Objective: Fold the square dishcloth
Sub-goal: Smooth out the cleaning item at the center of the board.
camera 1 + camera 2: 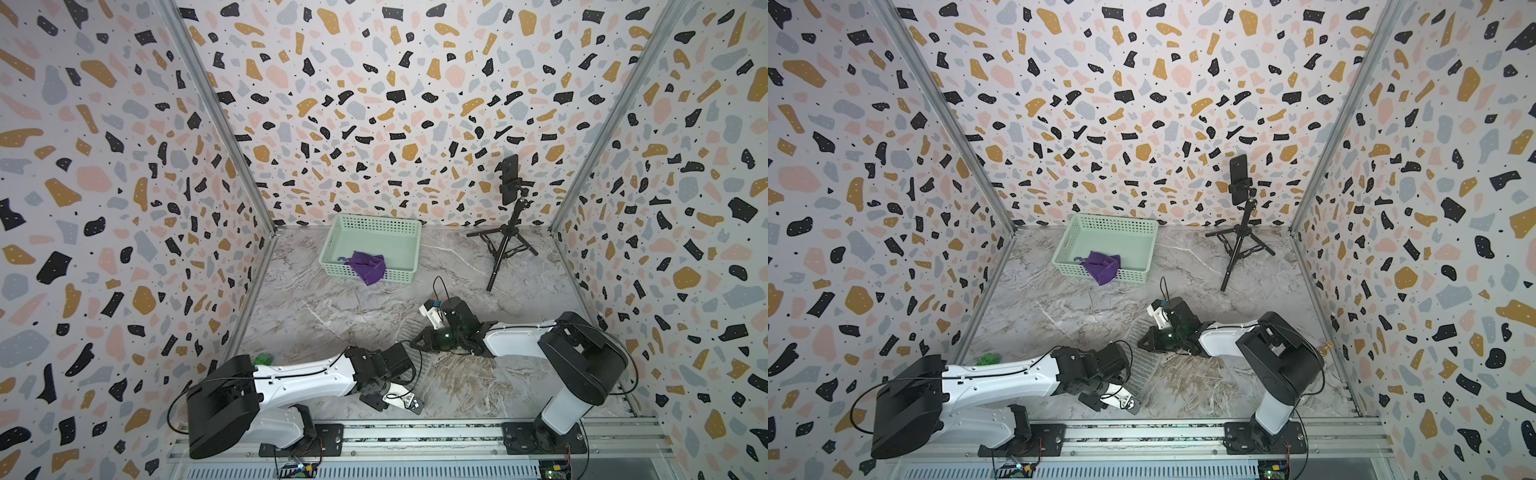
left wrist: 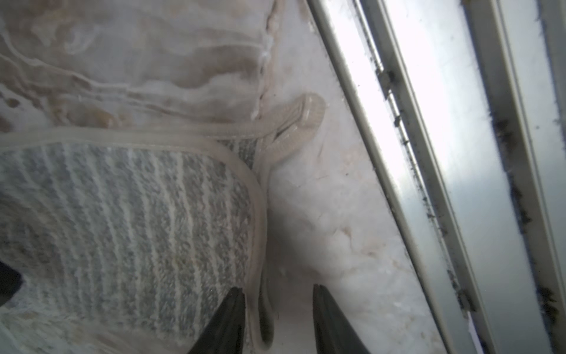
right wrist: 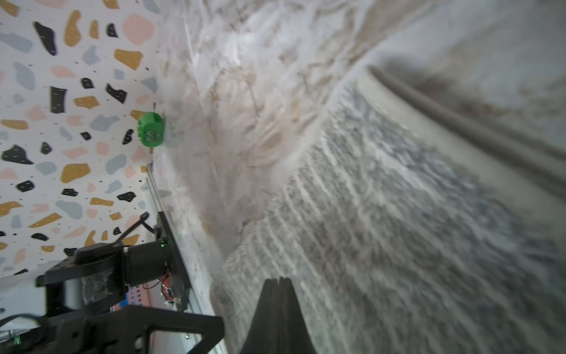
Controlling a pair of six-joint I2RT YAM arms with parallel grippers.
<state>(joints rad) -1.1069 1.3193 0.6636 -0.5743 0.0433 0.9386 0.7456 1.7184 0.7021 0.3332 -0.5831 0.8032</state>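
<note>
Counter point(image 1: 332, 316): marbled, grey striped dishcloth point(image 2: 122, 230) on it.
Left pincer point(image 2: 277, 287): released, jaws straddling the dishcloth's edge.
Right pincer point(image 3: 279, 279): clenched over the dishcloth.

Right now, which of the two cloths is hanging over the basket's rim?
The purple cloth, draped over the near wall of the green basket. The grey striped dishcloth lies on the table instead.

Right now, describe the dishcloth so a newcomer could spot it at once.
On the marble tabletop, look at the near part, between the left arm and the right arm. The dishcloth lies there, grey with pale ribbed stripes and a beige hem, nearly blending into the marble. The purple cloth, the only other one, drapes over the rim of the mint basket at the back.
</note>
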